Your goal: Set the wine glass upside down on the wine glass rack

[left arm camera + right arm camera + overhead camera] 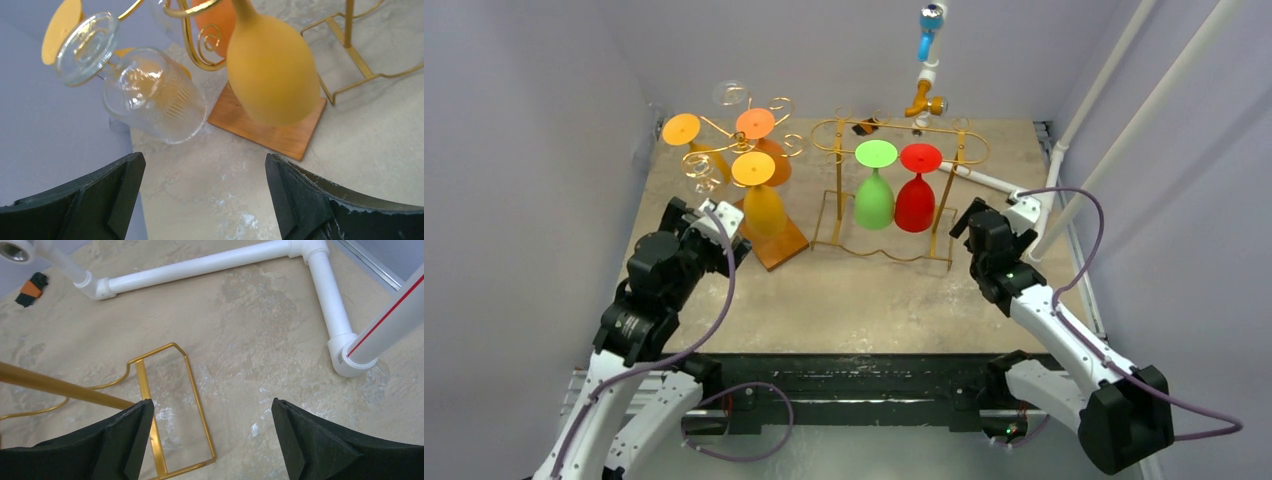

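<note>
A clear ribbed wine glass (155,102) hangs tilted, foot up, on the gold scroll rack (724,135) with the wooden base (779,248); in the top view it shows faintly (704,170). Yellow and orange glasses hang there too, one yellow bowl (272,70) close in front of my left gripper. My left gripper (205,167) is open and empty, just short of this rack (704,220). A second gold rack (899,128) holds a green glass (874,195) and a red glass (915,200) upside down. My right gripper (212,407) is open and empty beside its right foot (192,385).
A white pipe frame (200,265) lies on the table behind and to the right of my right gripper (969,220). A pipe stand with coloured fittings (927,60) rises at the back. A small black and orange item (31,288) lies near the back wall. Grey walls close both sides.
</note>
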You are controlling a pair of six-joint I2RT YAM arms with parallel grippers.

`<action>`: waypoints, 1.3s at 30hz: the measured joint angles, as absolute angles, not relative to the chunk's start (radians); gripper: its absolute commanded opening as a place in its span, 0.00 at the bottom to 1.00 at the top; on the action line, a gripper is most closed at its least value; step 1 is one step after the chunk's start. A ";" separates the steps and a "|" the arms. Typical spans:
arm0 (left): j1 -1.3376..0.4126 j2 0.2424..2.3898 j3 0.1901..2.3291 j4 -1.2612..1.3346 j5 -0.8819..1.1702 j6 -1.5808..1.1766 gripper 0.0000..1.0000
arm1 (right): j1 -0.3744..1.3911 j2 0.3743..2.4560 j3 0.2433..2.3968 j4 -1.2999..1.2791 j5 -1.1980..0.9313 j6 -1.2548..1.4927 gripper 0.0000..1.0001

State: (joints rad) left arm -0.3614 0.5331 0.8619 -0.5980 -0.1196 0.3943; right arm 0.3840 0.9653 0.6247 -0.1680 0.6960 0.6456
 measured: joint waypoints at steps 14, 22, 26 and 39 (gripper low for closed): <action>0.855 1.224 1.295 -0.258 0.574 0.169 1.00 | 0.186 1.031 0.574 -0.018 0.690 0.625 0.99; 0.949 1.069 1.093 -0.234 0.934 0.152 1.00 | 0.162 1.078 0.548 0.060 0.690 0.621 0.99; 0.940 1.022 1.062 -0.289 1.030 0.260 1.00 | 0.160 1.074 0.512 0.093 0.689 0.627 0.99; 0.905 1.115 0.965 -0.548 1.072 0.586 0.96 | 0.156 1.157 0.507 0.170 0.659 0.625 0.99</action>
State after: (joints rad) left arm 0.9051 1.1149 0.9646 -0.5476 1.0718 0.5858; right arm 0.1558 1.1568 0.5072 0.1699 0.6594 0.6247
